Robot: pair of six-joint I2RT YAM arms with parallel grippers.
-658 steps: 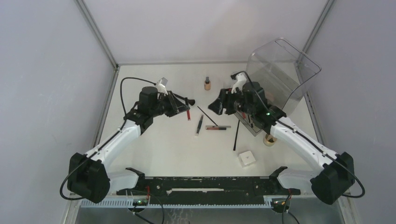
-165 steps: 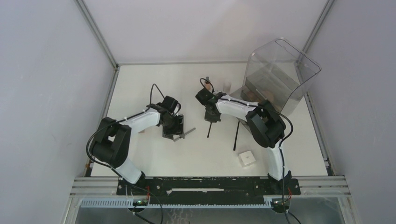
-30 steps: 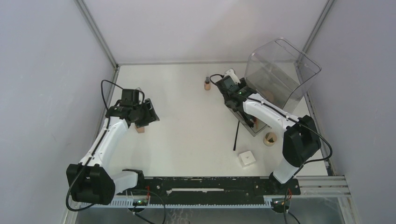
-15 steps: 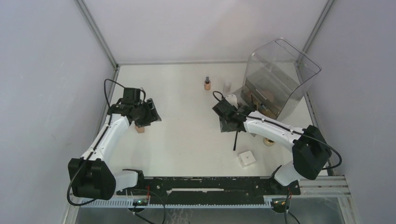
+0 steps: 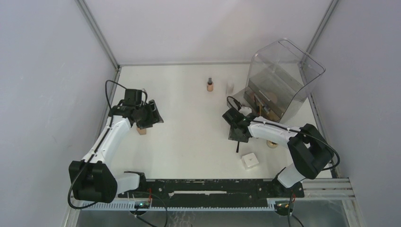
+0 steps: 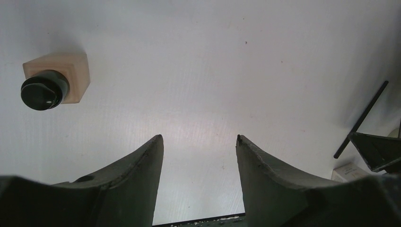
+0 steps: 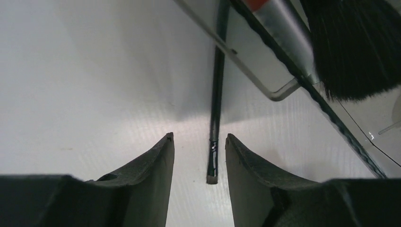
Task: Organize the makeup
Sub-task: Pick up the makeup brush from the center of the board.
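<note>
**Both open, nothing held**

My right end effector (image 7: 198,138) is hovering open, a thin black pencil (image 7: 216,94) lying on the worktop (image 7: 94,85) between its fingers (image 7: 151,179), pointing to 12 o'clock. My left end effector (image 6: 198,139) is hanging open, empty; a tan dark-capped bottle (image 6: 56,80) is standing at its 10 o'clock.

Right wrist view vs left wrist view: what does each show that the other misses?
Only right wrist: rim of a clear plastic container and a black-bristled brush with silver ferrule. Only left wrist: a square tan bottle with round black cap, and the corner of a small white box. Both: the thin black stick on the white table, plus an open claw: left claw, right claw.
</note>
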